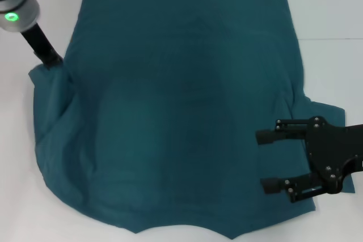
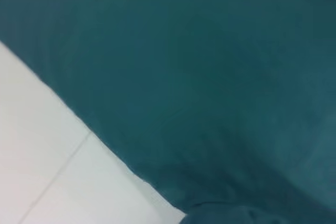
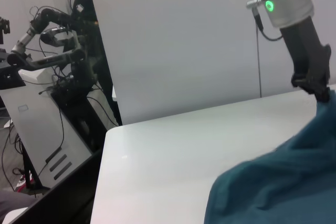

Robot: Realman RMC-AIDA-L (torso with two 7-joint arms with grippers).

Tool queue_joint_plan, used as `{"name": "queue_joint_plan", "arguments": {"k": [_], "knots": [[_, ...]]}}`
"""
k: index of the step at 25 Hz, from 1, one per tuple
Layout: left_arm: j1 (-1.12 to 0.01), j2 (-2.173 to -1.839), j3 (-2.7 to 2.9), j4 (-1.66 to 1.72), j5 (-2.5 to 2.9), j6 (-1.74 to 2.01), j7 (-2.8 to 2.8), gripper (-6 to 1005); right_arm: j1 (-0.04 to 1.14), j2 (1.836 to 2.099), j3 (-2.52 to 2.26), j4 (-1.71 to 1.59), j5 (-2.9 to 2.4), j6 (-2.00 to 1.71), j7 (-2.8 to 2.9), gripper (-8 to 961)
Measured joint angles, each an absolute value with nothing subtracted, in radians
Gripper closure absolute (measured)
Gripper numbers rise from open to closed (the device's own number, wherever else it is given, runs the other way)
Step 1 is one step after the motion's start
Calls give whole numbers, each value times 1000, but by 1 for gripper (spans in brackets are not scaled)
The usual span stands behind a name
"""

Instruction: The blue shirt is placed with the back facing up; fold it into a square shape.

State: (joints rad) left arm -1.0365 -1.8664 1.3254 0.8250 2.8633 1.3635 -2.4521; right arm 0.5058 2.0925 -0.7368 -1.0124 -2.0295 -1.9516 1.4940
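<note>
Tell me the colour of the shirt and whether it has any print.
The blue shirt is plain dark teal-blue, no print; the head view shows it best.

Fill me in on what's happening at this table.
A two-armed robot is working on a blue shirt spread on a white table. Its left hand has pinched the shirt's left sleeve edge and bunched it. The right hand hovers open over the right sleeve area. No fold is made yet.
</note>
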Motion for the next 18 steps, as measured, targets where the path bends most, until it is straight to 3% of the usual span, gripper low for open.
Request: {"name": "queue_joint_plan", "arguments": {"k": [13, 18], "knots": [[-1075, -2028, 1427, 821, 2859, 1324, -2516, 842, 511, 2090, -749, -988, -2019, -1942, 1455, 46], [-1067, -2048, 1418, 846, 2859, 1314, -2518, 785, 510, 2091, -749, -987, -2019, -1936, 1441, 46]]}}
